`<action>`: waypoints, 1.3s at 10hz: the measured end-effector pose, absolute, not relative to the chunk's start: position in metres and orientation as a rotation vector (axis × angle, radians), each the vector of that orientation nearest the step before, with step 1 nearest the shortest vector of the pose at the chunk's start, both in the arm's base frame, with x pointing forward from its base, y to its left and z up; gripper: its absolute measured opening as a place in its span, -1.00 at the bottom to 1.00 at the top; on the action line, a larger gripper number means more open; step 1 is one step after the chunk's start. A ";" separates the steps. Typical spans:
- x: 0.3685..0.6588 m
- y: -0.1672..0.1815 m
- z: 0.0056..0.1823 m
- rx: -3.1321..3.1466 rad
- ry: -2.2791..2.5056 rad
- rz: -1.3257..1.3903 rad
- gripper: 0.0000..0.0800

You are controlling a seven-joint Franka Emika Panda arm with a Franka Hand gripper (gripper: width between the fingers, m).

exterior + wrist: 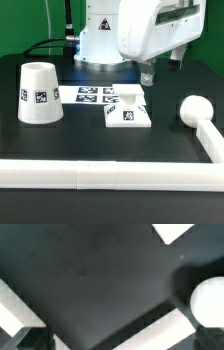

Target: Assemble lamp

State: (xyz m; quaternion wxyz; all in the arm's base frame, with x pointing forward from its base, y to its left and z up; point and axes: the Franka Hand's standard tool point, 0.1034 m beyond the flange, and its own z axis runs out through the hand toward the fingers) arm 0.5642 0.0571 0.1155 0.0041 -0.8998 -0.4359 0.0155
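The white tapered shade [38, 92] stands on the black table at the exterior view's left. The flat square base [128, 111] lies near the middle, and one white corner of it shows in the wrist view [176, 231]. The round-headed bulb [191, 109] lies at the exterior view's right, next to the rail; its head also shows in the wrist view [209, 300]. My gripper [160, 68] hangs above the table between base and bulb. In the wrist view it [120, 340] is open and empty, with bare table and rail below it.
The marker board [94, 95] lies behind the base. A long white rail [100, 176] runs along the table's front edge and up the exterior view's right side [211, 140]; it also shows in the wrist view [150, 326]. Cables lie at the back left.
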 end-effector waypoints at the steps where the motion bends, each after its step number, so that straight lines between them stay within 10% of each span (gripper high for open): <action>1: 0.564 0.057 0.115 -2.820 -1.366 0.048 0.75; 4: 0.563 0.056 0.115 -2.819 -1.371 0.043 0.75; 9: 0.481 0.007 0.098 -2.844 -1.346 0.034 0.75; 13: 0.484 0.009 0.098 -2.919 -1.171 0.035 0.75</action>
